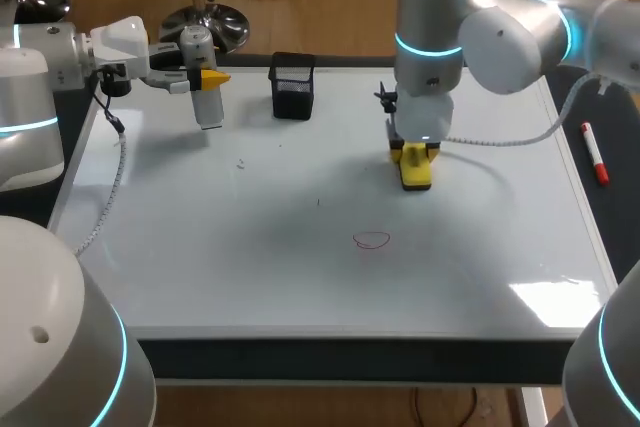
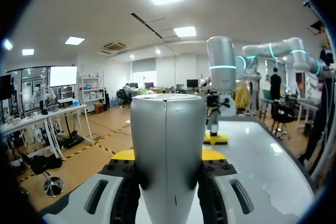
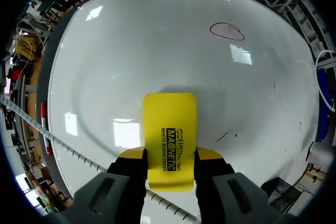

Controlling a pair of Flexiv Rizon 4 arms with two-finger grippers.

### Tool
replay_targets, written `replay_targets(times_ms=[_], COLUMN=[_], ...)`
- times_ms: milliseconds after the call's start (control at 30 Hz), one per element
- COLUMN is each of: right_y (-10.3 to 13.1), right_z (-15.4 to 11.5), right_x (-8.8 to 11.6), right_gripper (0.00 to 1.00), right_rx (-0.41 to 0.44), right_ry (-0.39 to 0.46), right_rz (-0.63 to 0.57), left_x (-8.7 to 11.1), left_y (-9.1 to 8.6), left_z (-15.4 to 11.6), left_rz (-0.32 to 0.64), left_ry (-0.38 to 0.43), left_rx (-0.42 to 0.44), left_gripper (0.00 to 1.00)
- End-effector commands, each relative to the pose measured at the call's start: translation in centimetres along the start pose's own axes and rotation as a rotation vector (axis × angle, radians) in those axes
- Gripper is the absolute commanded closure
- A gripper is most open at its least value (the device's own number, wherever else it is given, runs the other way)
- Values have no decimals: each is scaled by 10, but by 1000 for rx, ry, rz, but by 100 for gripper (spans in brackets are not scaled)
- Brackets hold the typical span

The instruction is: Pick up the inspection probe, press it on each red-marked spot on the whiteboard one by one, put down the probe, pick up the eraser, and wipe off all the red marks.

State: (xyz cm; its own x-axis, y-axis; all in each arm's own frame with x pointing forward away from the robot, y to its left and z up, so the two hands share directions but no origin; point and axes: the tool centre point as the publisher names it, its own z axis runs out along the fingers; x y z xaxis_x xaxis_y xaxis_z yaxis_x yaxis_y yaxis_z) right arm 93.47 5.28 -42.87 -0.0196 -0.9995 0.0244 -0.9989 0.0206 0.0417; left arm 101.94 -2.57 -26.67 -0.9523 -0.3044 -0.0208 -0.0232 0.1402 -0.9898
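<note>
Left hand: clamped on smooth grey cylindrical probe;
Right hand: gripping flat, round-cornered yellow eraser;
Whiteboard: glossy white; one thin red oval mark

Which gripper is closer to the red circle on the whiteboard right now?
Right. The right gripper, shut on the eraser, is a short way behind the red circle; the left gripper, shut on the probe, is off by the whiteboard's far left corner.
</note>
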Motion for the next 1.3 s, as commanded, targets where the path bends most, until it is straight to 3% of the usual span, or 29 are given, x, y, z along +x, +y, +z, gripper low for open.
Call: replay_targets(times_ms=[33,333,833,1300], right_y=[-7,-33,-91,-105], right_z=[-20,-39,-52,-56], right_x=[13,26,66,108], right_gripper=[100,100,100,100], right_rx=[3,2,16,26], right_ry=[-16,3,40,32], right_rz=[-2,-18,-16,71], left_x=[0,0,0,0], left_y=[-1,-1,-1,-1], left_z=[0,0,0,0], left_rz=[1,1,1,1], left_ry=[-1,-1,-1,-1], left_rx=[1,1,1,1], left_gripper=[100,100,100,100])
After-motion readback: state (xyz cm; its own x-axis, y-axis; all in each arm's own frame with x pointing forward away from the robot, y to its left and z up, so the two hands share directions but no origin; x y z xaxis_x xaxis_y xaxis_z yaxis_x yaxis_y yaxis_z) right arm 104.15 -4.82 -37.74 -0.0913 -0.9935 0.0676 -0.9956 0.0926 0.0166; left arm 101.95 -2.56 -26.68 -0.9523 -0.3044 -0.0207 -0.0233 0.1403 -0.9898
